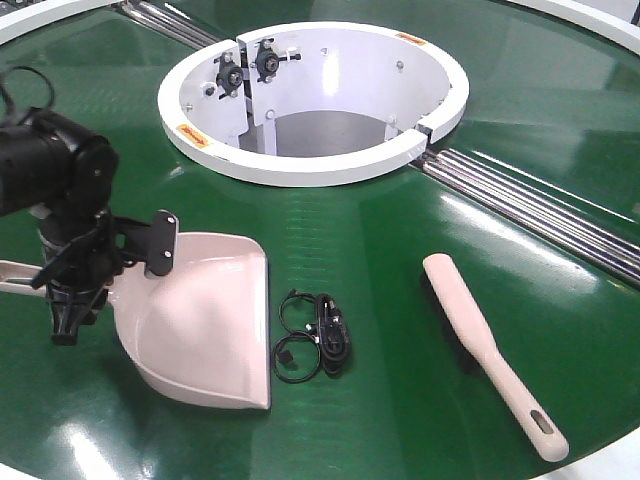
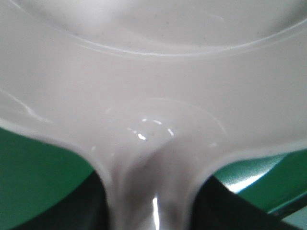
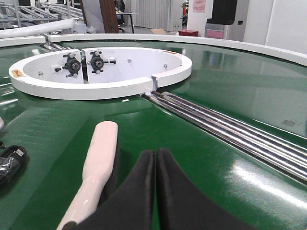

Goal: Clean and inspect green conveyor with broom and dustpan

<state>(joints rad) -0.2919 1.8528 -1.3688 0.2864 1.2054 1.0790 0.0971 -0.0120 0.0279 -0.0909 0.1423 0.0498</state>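
On the green conveyor (image 1: 400, 230) the pale pink dustpan (image 1: 205, 330) lies at the front left, its lip facing right. My left gripper (image 1: 75, 290) is shut on the dustpan's handle; in the left wrist view the handle (image 2: 153, 201) runs between the dark fingers (image 2: 86, 211) with the scoop ahead. The broom (image 1: 490, 345) lies flat at the front right, handle end nearest. In the right wrist view my right gripper (image 3: 156, 153) hovers shut and empty just right of the broom (image 3: 100, 163). It does not show in the front view.
A small black bundle of cable with rings (image 1: 318, 335) lies between dustpan and broom. The white ring-shaped hub (image 1: 300, 165) stands behind them, and silver roller strips (image 1: 540, 215) run from it to the right. The belt's white outer rim (image 3: 240, 45) curves beyond.
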